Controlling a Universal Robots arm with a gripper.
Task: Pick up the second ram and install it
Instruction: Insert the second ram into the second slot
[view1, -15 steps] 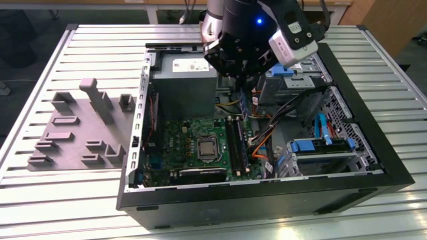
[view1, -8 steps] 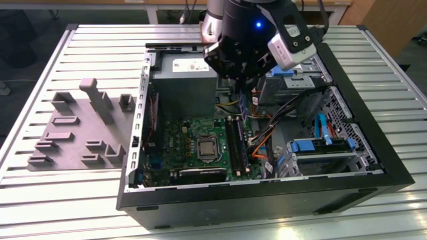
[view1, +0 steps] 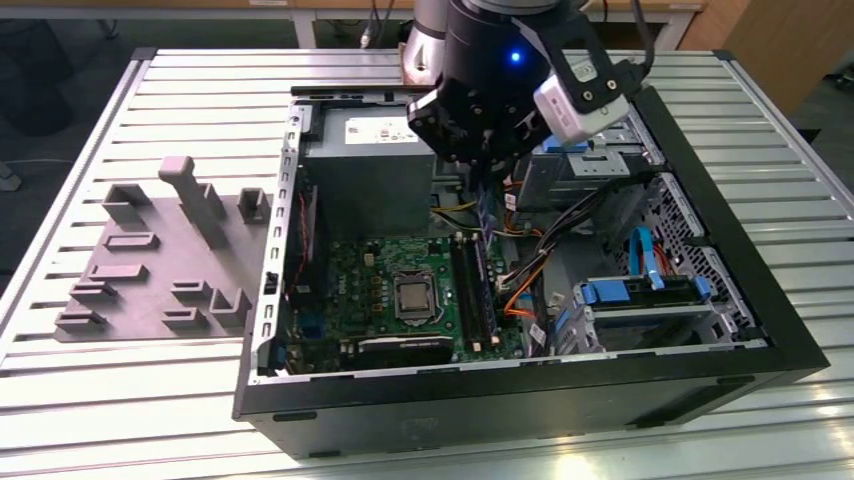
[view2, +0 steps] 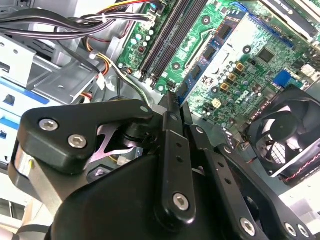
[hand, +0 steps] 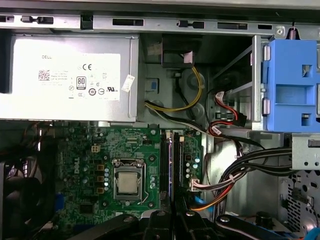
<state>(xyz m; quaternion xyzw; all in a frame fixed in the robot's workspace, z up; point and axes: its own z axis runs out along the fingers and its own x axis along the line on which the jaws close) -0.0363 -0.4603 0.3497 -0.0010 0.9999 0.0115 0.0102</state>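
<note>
Ribbed pale-metal counter (view1: 134, 420) underneath it all, slats long and even. On it, a black tower case (view1: 534, 400) laid on its side, cover off, bare sheet metal inside. Right beside the case, on the exterior view's left, a matte grey plastic fixture block (view1: 147, 270) with upright posts and low stepped ledges. At the far end of the case, a boxy grey power supply (hand: 65, 75) with a white label on its face. Next to it, a flat green motherboard (hand: 85, 150), densely studded with small parts. Above the board, a black claw (view2: 172, 97) of jointed, bolted links and smooth rounded shells, fingertips pinched shut on the second ram (view2: 207, 52). Blue plastic drive caddies (view1: 641, 295) in steel cages on the exterior view's right. Round black fan (view2: 285, 130) with curved blades just beside the board. Long, narrow black slots (hand: 164, 160) along the board's edge nearest the cages. Second ram thin, flat and bluish-dark, square black chips in a row, held above the board and parallel with the slots. Bundled black, orange, yellow and red cables (hand: 235, 175) looping close beside the slots, crowding that side. Square silver processor (hand: 127, 182) in a metal frame near the board's middle.
</note>
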